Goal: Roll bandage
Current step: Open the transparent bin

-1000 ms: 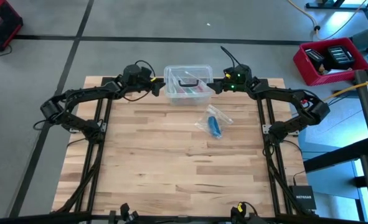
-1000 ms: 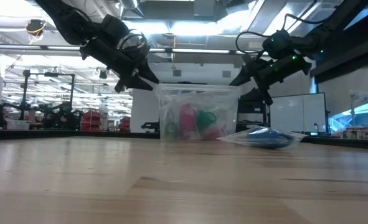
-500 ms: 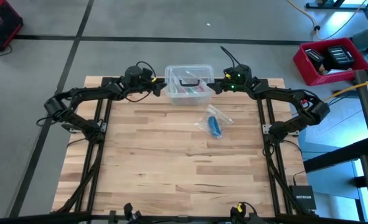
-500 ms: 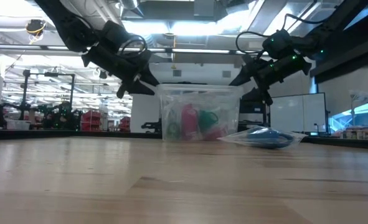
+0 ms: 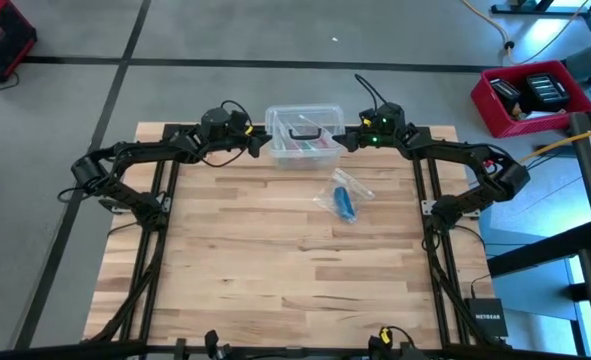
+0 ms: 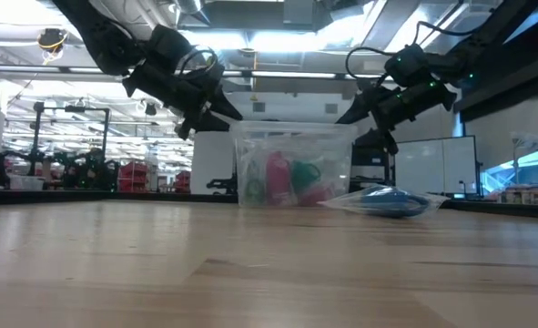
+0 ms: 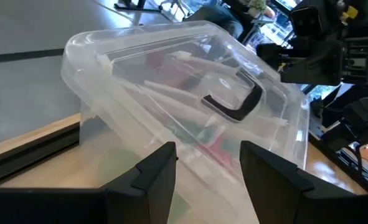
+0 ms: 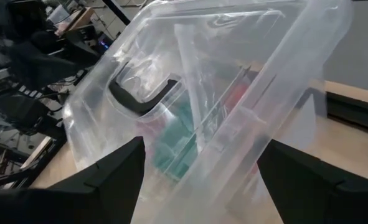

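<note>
1. A big open workshop with ceiling lights and shelving stretches behind the wooden table (image 5: 275, 260), which sits on a grey floor with a red crate (image 5: 531, 95) off to the far right.

2. The clear plastic lidded box (image 5: 302, 136) stands at the far middle of the table, lid on, with red and green items inside (they show best in the low view).

3. The left gripper (image 5: 258, 143) hangs at the box's left end with its fingers spread; in its wrist view the box's upper corner fills the gap ahead of them, so it looks just beside the wall, though I cannot tell whether it touches.

4. The right gripper (image 5: 347, 139) mirrors it at the box's right end, fingers spread wide, with the lid edge between them.

5. The small clear plastic bag (image 5: 344, 195) lies near the box, toward the right, flat on the wood.

6. The bandage (image 5: 346, 204) is a blue bundle inside that bag, well apart from both grippers.

7. My reading: the arms are attending to the box, not yet the bandage. To do this well, both sides should close level on the lid rim, or the light box may skate. After that, one gripper should pin the bag while the other draws the blue fabric out.
</note>
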### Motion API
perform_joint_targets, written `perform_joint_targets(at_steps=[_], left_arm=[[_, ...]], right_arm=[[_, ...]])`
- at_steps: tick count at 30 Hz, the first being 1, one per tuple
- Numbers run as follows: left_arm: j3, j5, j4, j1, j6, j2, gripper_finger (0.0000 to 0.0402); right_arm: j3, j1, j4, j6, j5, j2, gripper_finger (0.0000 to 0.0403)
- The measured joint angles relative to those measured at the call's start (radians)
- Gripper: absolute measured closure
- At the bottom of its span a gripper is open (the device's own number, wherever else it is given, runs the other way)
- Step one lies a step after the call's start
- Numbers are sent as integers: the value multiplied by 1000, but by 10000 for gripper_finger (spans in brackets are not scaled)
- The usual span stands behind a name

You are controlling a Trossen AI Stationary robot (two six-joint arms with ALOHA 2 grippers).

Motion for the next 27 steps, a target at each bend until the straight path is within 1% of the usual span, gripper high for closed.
perform_joint_targets(at_steps=[11, 17, 22, 27], left_arm=[[0, 6, 10, 0, 12, 0, 233], [0, 5, 6, 0, 30, 0, 233], [0, 5, 5, 0, 42, 0, 233], [1, 4, 4, 1, 43, 0, 233]], right_arm=[[0, 2, -7, 22, -14, -107, 103], [0, 1, -33, 23, -12, -109, 103], [0, 0, -134, 42, 0, -108, 103], [0, 0, -187, 83, 24, -108, 103]])
